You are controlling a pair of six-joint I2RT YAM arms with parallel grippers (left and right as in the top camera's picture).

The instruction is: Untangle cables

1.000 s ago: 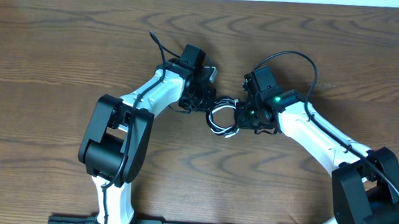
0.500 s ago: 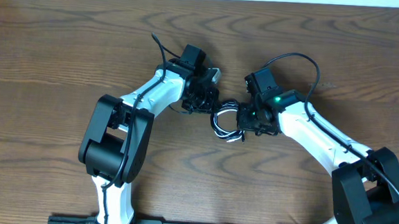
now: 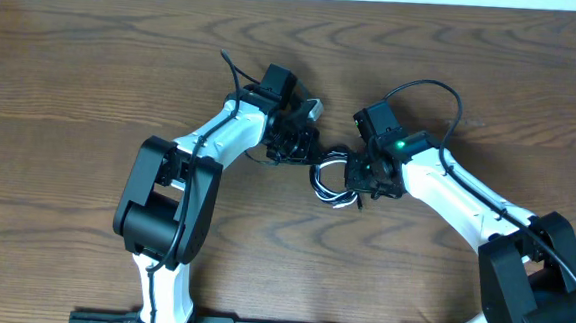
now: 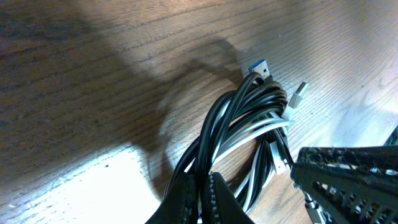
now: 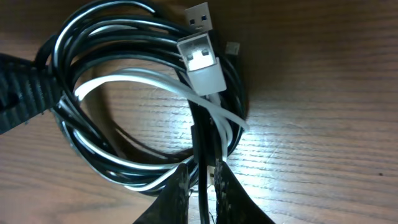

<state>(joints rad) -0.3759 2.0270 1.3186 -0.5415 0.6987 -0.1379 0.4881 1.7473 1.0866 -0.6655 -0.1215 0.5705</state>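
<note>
The tangled cables (image 3: 333,181) are bunched near the middle of the counter (image 3: 94,59). Black strands are pinched by the closed left gripper (image 4: 200,185), others by the closed right gripper (image 5: 202,179).

**Surface** (image 3: 94,59): dark brown wood grain, seen from overhead. Near its centre is one loose coil in which the black cable (image 4: 214,121) and the white cable (image 5: 140,77) are wound together. Whether the coil rests fully on the wood cannot be told.
</note>
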